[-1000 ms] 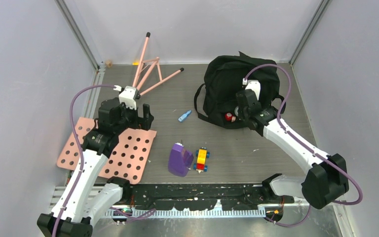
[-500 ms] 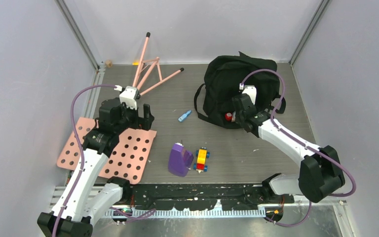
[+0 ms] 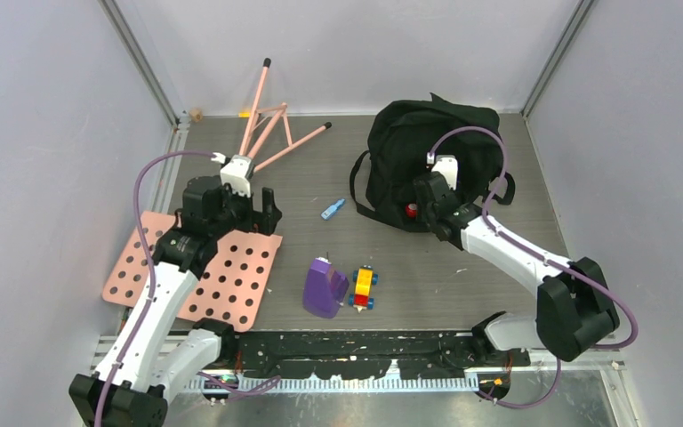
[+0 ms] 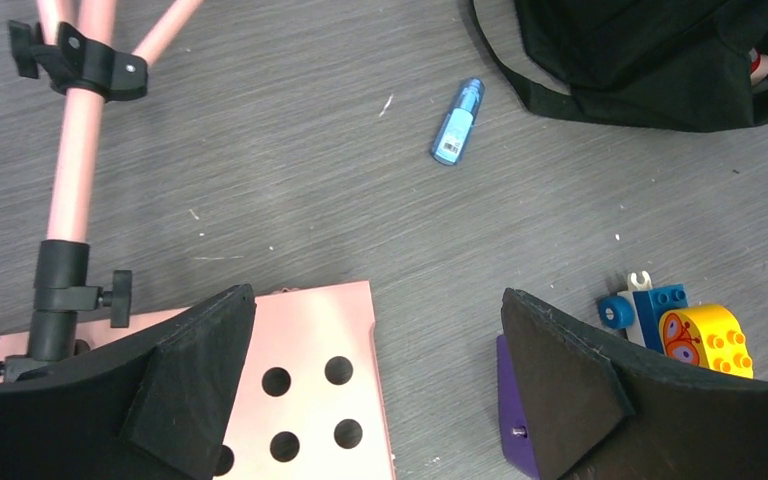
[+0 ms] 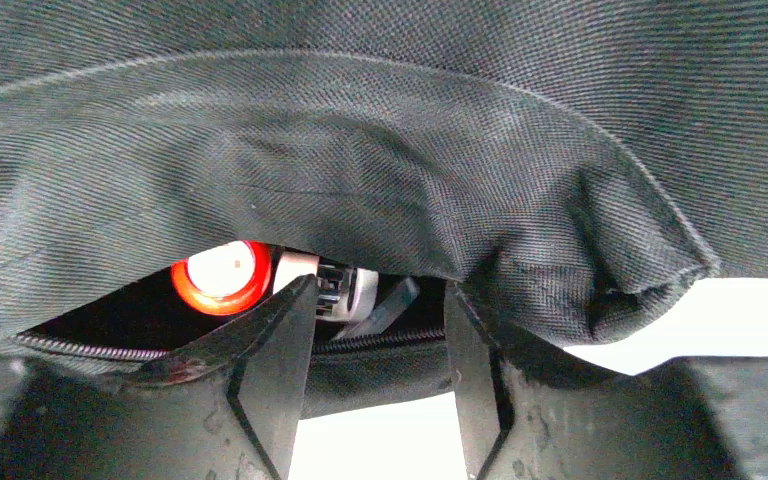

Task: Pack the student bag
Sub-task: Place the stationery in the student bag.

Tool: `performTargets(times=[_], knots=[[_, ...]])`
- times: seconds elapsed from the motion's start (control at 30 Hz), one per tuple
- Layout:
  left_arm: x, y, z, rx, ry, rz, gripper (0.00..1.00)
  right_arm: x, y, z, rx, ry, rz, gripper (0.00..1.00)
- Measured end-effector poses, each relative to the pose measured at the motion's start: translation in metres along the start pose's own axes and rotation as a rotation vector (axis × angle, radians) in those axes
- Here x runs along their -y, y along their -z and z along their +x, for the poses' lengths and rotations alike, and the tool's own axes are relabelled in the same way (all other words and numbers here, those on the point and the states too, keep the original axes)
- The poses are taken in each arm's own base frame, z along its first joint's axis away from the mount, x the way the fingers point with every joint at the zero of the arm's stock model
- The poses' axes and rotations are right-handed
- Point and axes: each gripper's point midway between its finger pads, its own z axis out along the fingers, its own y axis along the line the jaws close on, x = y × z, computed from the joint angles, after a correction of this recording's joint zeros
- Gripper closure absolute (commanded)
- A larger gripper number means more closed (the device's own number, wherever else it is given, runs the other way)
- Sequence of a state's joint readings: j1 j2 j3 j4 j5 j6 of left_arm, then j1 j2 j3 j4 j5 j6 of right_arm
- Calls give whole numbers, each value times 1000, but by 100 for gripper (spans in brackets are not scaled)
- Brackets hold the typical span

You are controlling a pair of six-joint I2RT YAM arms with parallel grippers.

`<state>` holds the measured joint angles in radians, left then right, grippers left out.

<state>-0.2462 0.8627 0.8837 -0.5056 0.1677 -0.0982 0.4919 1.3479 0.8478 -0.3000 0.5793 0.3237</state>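
1. from the overhead view i see the student bag (image 3: 427,147) slumped at the far right of the tabletop (image 3: 471,267), with one strap looping out on its left side. the right end effector (image 3: 418,207) is at the bag's near opening.
2. the right wrist view gives me what the overhead cannot. the fingers (image 5: 280,370) are parted and released, with nothing clamped between them. they point into a slit under a drooping fold of black fabric.
3. just past the tips, inside the bag, lie a round red-capped item (image 5: 222,277) and a white piece beside it, with the zip line running below. the fold hides the rest of the interior. from above, that item is only a red dot at the opening.
4. the left wrist view shows the left end effector (image 4: 377,298) spread wide and empty. it hovers over the corner of a pink perforated board (image 4: 310,400) and bare tabletop.
5. a small blue tube (image 4: 457,121) lies ahead of it, between the board and the bag and apart from both.
6. a purple container (image 3: 325,287) and a yellow, red and blue block toy (image 3: 364,287) sit side by side near the front edge.
7. a pink folding stand (image 3: 262,124) lies at the far left, reaching past the tabletop's back edge.
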Motion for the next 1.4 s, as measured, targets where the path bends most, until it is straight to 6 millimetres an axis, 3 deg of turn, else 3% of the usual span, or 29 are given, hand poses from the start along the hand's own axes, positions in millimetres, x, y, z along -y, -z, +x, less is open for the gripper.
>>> performTargets(times=[0.2, 0.37, 0.5, 0.63, 0.87, 1.1, 1.23, 1.4], knots=[[11, -20, 10, -56, 14, 45, 7, 0, 23, -18, 63, -28, -50, 42], [44, -56, 30, -182, -5, 126, 5, -8, 59, -44, 161, -93, -184, 42], [65, -96, 33, -261, -27, 172, 6, -16, 78, -52, 200, -124, -281, 42], [64, -141, 41, -322, -42, 166, 7, -20, 87, -53, 211, -132, -334, 42], [58, -201, 58, -400, -131, 175, 8, -17, 99, -55, 242, -143, -369, 40], [53, -233, 72, -444, -216, 194, 9, -19, 102, -55, 255, -147, -394, 40], [49, -240, 89, -488, -242, 202, 12, -21, 99, -49, 248, -143, -405, 41], [51, -241, 96, -505, -296, 206, 26, -22, 99, -50, 257, -149, -411, 44]])
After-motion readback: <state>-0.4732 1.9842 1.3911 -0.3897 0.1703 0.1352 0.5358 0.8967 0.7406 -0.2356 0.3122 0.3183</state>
